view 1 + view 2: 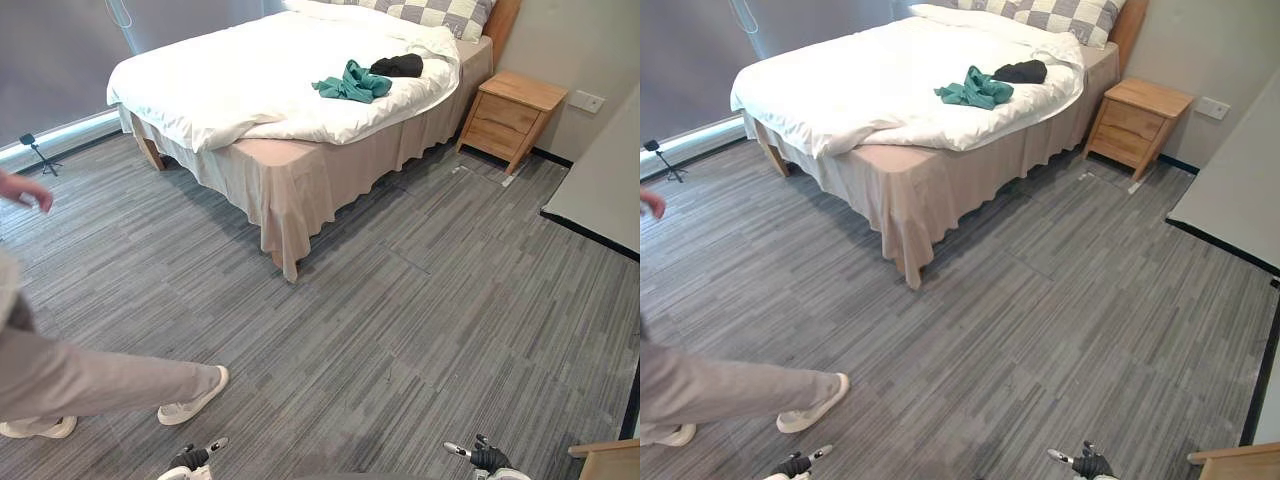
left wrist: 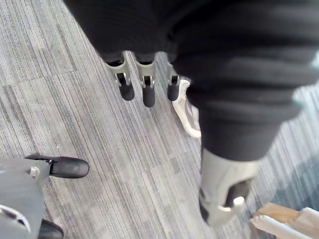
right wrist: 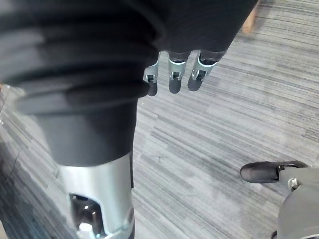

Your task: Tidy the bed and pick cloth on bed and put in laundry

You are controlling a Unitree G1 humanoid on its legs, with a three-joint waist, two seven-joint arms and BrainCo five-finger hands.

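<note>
Bed (image 1: 300, 190): standing at the far side of the grey floor (image 1: 420, 330), with a beige skirt hanging down to it.
Duvet (image 1: 250, 80): white, lying rumpled over the bed and drooping over the foot corner.
Pillows (image 1: 440, 12): checkered, leaning at the head edge.
Teal cloth (image 1: 352, 83): lying crumpled on the duvet, toward the head end and near the edge facing the nightstand.
Black cloth (image 1: 398, 66): lying on the duvet just beside the teal cloth, closer to the pillows.
Nightstand (image 1: 512, 115): wooden, standing on the floor just beside the bed's head corner.
Left hand (image 2: 148, 84): hanging low over the floor, well apart from the bed; fingers (image 2: 124, 87) are slanting down, thumb (image 2: 224, 189) is standing apart, and nothing is being held.
Right hand (image 3: 172, 74): hanging low over the floor in the same way; fingers (image 3: 199, 74) are extending straight, thumb (image 3: 94, 199) is standing apart, and it is carrying nothing.
Person: stepping across the floor on the robot's left, leg (image 1: 90, 380) and pale shoe (image 1: 192, 398) reaching in, one hand (image 1: 25, 190) showing higher up.
Tripod (image 1: 38, 152): small, black, standing by the far wall, left of the bed.
</note>
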